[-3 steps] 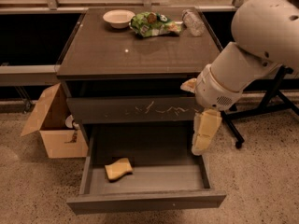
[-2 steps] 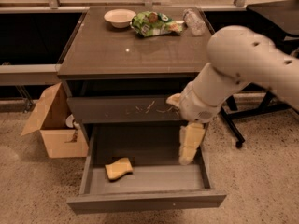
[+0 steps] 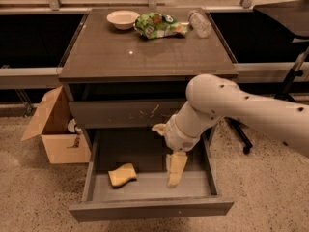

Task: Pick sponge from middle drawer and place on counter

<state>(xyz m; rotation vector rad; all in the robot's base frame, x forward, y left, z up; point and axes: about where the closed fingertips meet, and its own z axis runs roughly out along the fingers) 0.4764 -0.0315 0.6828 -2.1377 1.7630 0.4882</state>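
The yellow sponge [image 3: 121, 174] lies flat on the grey floor of the open middle drawer [image 3: 149, 208], left of centre. My gripper [image 3: 175, 173] hangs point-down from the white arm, low inside the drawer to the right of the sponge and a hand's width away from it. The pale yellow fingers [image 3: 176, 167] appear spread wide apart, with nothing between them. The counter [image 3: 145, 50] is the glossy dark top above. A shut drawer front with pale scratches [image 3: 128, 112] sits between the counter and the open drawer.
On the counter's far edge stand a white bowl [image 3: 122, 19], a green snack bag [image 3: 157, 25] and a lying plastic bottle [image 3: 199, 23]. An open cardboard box [image 3: 55, 129] sits on the floor to the left of the cabinet. A black stand leg [image 3: 241, 139] is to the right.
The arm has swung left and down. The gripper moved from the drawer's right edge toward its middle, closer to the sponge. The sponge has not moved.
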